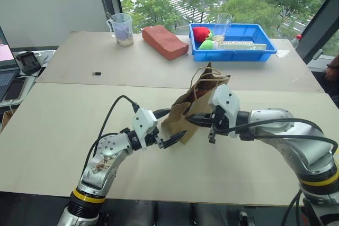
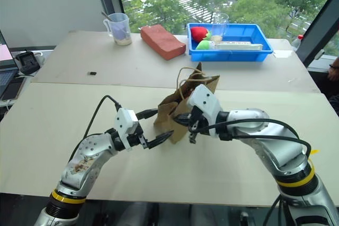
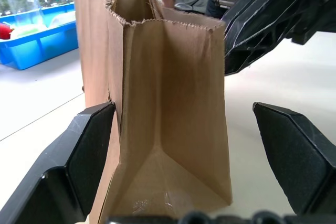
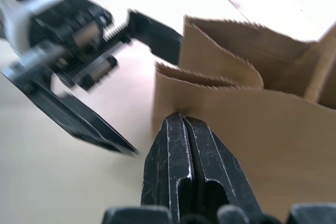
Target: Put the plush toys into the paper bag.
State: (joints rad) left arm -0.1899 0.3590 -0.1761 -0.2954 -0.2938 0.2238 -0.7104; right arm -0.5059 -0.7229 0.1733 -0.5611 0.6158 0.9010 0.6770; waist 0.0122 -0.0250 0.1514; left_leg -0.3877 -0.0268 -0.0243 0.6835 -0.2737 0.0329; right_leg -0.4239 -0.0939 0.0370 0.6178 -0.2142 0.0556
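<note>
Right now your left gripper (image 1: 168, 127) sits nearest you with its two black fingers spread wide, one on each side of the lower near corner of the paper bag (image 1: 185, 110). In the left wrist view the bag's narrow folded end stands upright between those fingers (image 3: 79, 156); one finger is just beside the paper, the other well apart from it, so nothing is clamped.

Your right gripper (image 1: 197, 120) comes in from the right at about the same depth, pointing left and slightly down. Its fingers are pressed fully together, and in the right wrist view their tips (image 4: 181, 129) meet the bag's side panel just below the serrated top edge. You cannot tell from that view whether any paper is caught between them or whether they only touch it.

The bag stands on the near table (image 1: 63, 146), mouth up, twine handles (image 1: 200, 75) looping above it. Something reddish-brown shows inside the mouth, too hidden to name.

Farther back, on the second table, you have a measuring cup (image 1: 122, 28) at left, a reddish-brown block (image 1: 164, 41) beside it, and a blue tray (image 1: 233, 50) holding red and green plush fruit (image 1: 203, 37).
</note>
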